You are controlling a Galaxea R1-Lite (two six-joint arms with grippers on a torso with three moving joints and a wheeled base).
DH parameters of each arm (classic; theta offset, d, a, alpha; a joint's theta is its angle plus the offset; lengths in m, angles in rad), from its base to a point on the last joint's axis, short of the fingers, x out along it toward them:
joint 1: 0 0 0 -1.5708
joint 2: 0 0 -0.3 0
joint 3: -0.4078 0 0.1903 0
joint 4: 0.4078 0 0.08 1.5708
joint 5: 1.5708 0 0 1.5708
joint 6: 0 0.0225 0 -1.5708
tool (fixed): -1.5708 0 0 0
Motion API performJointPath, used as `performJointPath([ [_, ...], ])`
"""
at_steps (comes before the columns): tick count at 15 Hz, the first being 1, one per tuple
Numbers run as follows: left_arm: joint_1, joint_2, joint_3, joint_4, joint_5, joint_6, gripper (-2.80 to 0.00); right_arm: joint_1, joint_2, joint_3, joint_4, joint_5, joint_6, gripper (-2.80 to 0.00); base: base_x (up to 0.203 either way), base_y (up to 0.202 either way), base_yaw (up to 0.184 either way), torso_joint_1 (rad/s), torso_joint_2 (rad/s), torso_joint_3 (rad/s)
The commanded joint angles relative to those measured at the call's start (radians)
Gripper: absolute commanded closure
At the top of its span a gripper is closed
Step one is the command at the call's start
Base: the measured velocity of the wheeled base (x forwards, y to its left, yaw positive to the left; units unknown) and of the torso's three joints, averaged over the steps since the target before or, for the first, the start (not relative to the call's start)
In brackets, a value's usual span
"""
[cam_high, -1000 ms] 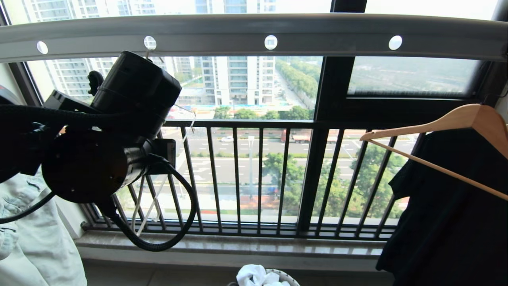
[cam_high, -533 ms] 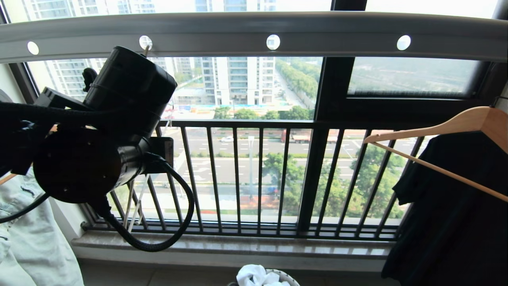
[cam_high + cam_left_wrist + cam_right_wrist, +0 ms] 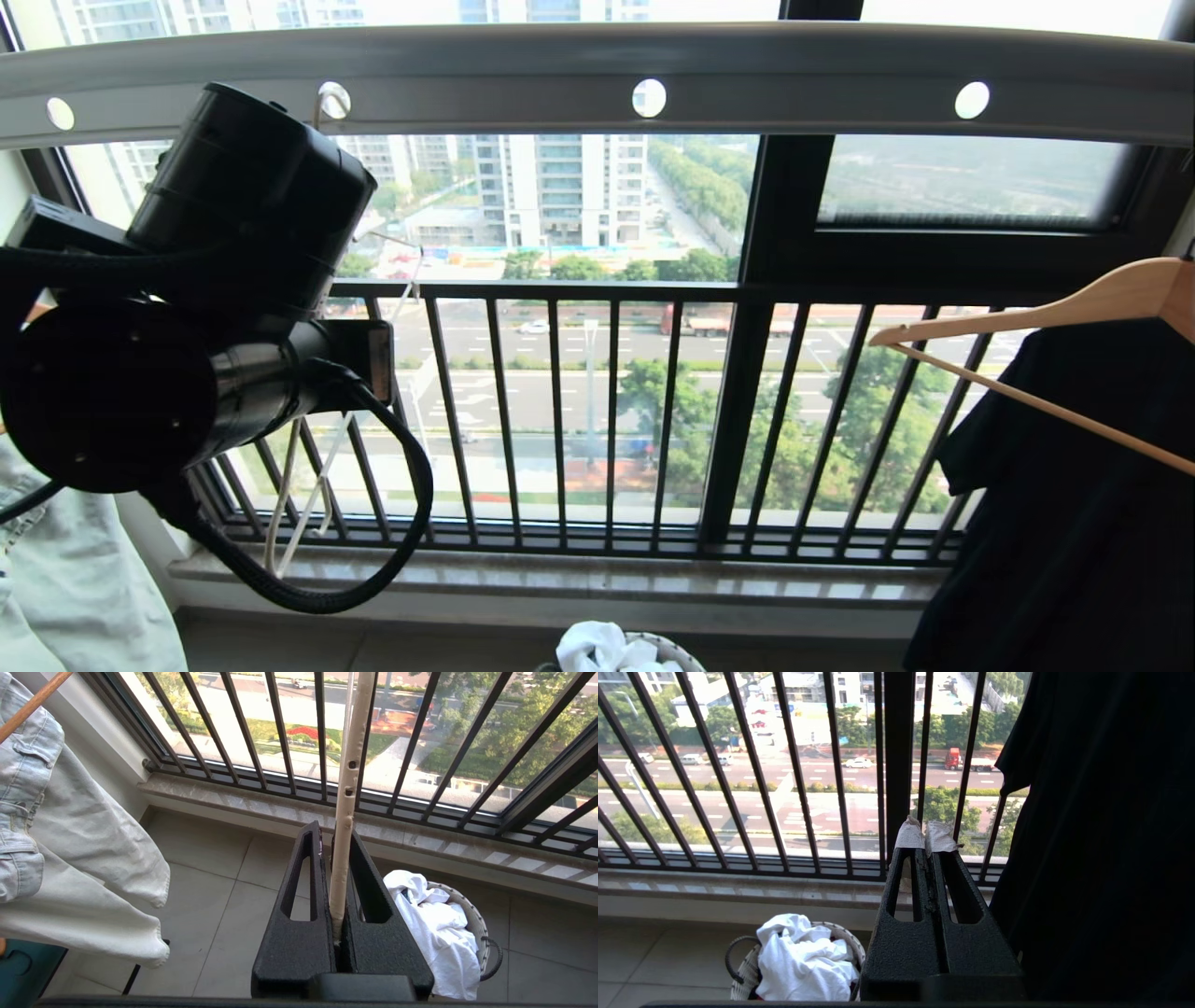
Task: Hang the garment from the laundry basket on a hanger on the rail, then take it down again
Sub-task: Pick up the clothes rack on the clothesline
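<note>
The white garment (image 3: 434, 933) lies bunched in the round woven laundry basket (image 3: 476, 924) on the floor below the window; both just show at the lower edge of the head view (image 3: 597, 646). The cream hanger (image 3: 348, 779) runs up between the fingers of my left gripper (image 3: 335, 828), which is shut on its rod. The hanger's hook (image 3: 329, 95) sits at a hole in the grey rail (image 3: 747, 70), above my raised left arm (image 3: 233, 261). My right gripper (image 3: 924, 833) is shut on nothing, low beside a black garment.
Pale denim trousers hang at the far left. A wooden hanger (image 3: 1074, 299) carries a black garment (image 3: 1074, 523) at the right. Black window bars (image 3: 607, 420) and a stone sill (image 3: 560, 579) stand behind the basket.
My left arm has shifted left and slightly up in the head view, and the hanger's lower rods have swung left with it. The rail and the black garment have also shifted a little.
</note>
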Motion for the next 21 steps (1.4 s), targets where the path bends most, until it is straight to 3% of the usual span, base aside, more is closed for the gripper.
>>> performJointPath([
  [1, 0.0, -0.01, 0.002, 0.002, 0.004, -0.003, 0.0, 0.001, 0.001, 0.0, 0.0, 0.0, 0.0, 0.0, 0.0, 0.0, 0.0, 0.0, 0.0, 0.0],
  [21, -0.001, -0.061, 0.005, 0.004, 0.011, 0.014, 0.0, 0.001, 0.001, 0.0, 0.0, 0.0, 0.0, 0.0, 0.0, 0.0, 0.0, 0.0, 0.0, 0.0],
])
